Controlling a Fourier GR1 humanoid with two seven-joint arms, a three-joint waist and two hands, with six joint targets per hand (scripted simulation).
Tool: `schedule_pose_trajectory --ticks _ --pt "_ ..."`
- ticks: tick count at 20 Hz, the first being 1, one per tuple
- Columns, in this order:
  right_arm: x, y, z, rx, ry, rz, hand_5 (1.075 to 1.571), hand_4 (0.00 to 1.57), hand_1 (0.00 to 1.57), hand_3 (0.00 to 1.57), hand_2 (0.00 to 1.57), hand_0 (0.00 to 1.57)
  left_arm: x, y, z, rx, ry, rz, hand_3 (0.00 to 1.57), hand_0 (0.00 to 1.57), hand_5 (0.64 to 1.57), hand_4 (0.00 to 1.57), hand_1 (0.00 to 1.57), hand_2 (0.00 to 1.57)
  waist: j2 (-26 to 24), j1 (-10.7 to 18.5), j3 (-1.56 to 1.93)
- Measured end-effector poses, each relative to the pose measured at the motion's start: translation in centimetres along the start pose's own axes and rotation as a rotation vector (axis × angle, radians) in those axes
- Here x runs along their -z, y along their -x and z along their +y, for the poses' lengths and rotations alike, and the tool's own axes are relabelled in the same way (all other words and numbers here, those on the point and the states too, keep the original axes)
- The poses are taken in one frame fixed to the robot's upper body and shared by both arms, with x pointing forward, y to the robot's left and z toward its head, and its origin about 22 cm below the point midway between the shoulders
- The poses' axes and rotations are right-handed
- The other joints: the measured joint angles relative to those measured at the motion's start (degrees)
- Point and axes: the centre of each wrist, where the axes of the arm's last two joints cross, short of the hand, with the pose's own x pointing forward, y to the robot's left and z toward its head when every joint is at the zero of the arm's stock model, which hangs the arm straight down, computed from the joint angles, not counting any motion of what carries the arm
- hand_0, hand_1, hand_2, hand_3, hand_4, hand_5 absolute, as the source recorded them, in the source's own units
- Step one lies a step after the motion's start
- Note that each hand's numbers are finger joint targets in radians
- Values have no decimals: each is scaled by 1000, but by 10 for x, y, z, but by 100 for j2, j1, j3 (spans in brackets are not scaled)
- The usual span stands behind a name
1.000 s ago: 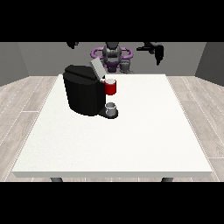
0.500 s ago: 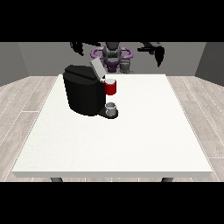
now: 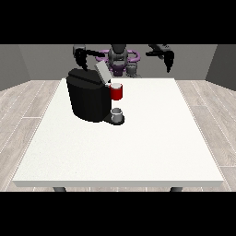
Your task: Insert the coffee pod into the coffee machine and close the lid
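Observation:
A black coffee machine (image 3: 87, 99) stands on the white table (image 3: 138, 138) at the left of its middle. Its grey lid (image 3: 102, 72) is tilted up and open. The machine's red front part (image 3: 116, 92) holds the pod slot, with a pale round top showing in it. A small grey cup (image 3: 117, 114) rests on the machine's base below. The hand at the view's left (image 3: 82, 56) hangs just above and behind the machine, fingers pointing down. The hand at the view's right (image 3: 168, 59) hangs over the table's far right edge, holding nothing.
The robot's torso (image 3: 120, 60) with purple rings stands behind the table's far edge. Grey walls and a wooden floor surround the table. The table's near half and right side carry nothing.
Both hands have come down from their raised spread pose. The hand at the view's left has moved inward and lower, closer to the machine's top. The lid has not moved.

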Motion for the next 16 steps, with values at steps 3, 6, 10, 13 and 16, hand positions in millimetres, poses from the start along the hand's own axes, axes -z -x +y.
schedule_pose_trajectory --ticks 3,6,10,13,16 --pt "12 -7 10 -2 -8 -15 1571 0 0 0 0 0 -2 -2 1 12 -20 -23 0 0 1571 0 0 0 160 -48 0" --pt "18 -6 12 -16 -16 2 1571 0 0 0 0 0 -5 -8 4 9 -24 -29 0 0 1571 0 0 0 186 -35 -1" --pt "25 -7 11 -42 -37 -27 1571 0 0 0 0 0 -8 -13 4 10 -39 -45 0 0 1571 0 0 0 280 -47 -11" --pt "35 -15 16 -46 -50 -33 1571 0 0 0 0 0 -8 -15 8 24 -44 -53 0 0 1571 0 0 0 371 -64 -7" --pt "42 -18 21 -47 -48 -24 1571 0 0 0 0 0 -12 -13 9 28 -46 -54 0 0 1571 0 0 0 399 -61 -4"
